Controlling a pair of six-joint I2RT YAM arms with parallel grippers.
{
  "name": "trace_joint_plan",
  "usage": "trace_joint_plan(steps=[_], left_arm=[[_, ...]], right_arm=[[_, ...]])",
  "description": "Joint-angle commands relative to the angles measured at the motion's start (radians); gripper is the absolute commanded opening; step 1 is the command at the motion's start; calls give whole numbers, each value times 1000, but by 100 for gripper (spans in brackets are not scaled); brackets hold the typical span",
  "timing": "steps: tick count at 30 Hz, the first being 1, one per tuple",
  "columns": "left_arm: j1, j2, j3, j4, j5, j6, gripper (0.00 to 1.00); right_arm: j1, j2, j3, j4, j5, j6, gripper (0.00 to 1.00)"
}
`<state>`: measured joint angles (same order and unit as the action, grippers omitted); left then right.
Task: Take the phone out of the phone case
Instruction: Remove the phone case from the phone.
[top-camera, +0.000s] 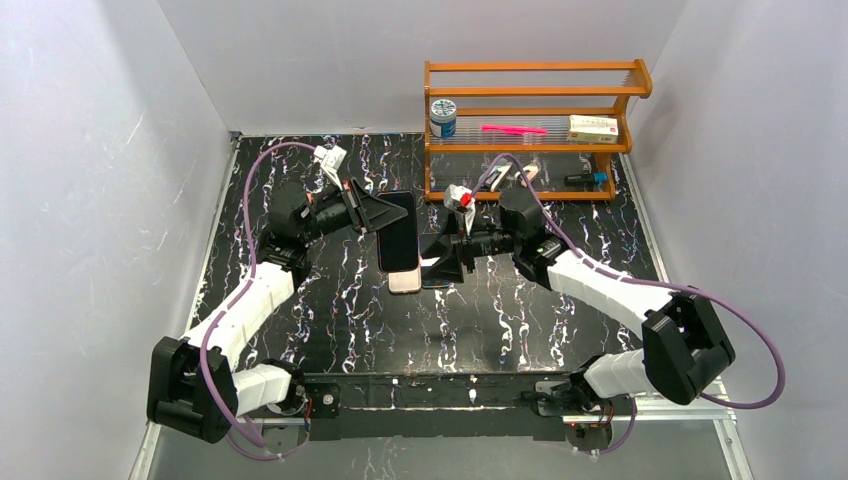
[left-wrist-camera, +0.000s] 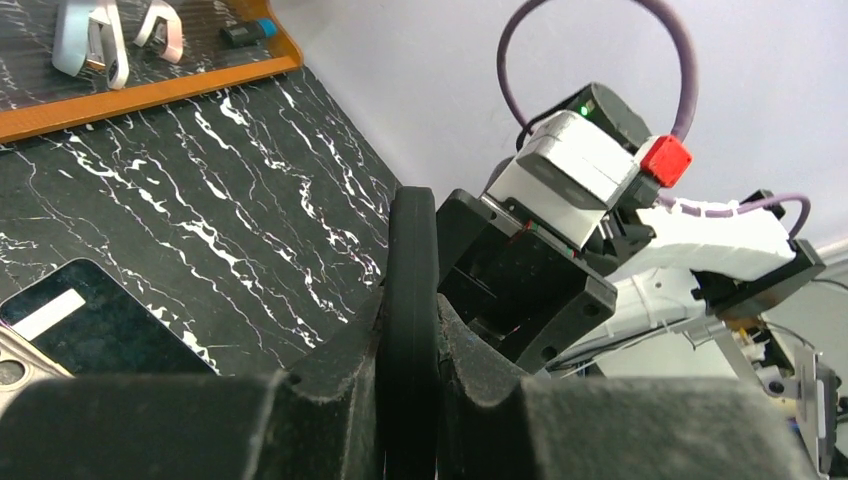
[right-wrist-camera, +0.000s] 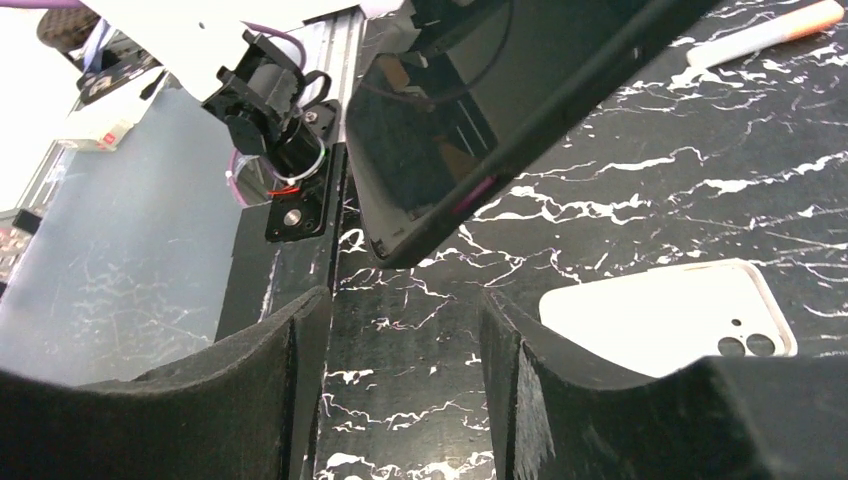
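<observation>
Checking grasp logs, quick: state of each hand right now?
Left hand: closed on the black case.
Right hand: open, holding nothing.

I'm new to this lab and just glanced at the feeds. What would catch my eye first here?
A black slab hangs tilted above the marbled table at mid-scene, clamped in the left gripper. Below it a white piece with two camera holes lies flat, just ahead of the open right gripper. An orange wooden rack stands at the back.
</observation>
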<state>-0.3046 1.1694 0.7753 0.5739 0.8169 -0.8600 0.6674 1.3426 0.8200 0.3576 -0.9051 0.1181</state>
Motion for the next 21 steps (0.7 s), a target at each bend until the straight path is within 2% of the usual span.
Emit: trace_joint_plan(steps=[1,12,21], left_arm=[[4,-13,53,41,81,33,0],[-7,-19,61,43,97,45,0],[-15,-24,57,44,104,54,0]], right_arm=[[15,24,83,-55,-72,-49,62],[41,78,137,-59,-106,-55,57],[48,106,173,-73,-119,-58,48]])
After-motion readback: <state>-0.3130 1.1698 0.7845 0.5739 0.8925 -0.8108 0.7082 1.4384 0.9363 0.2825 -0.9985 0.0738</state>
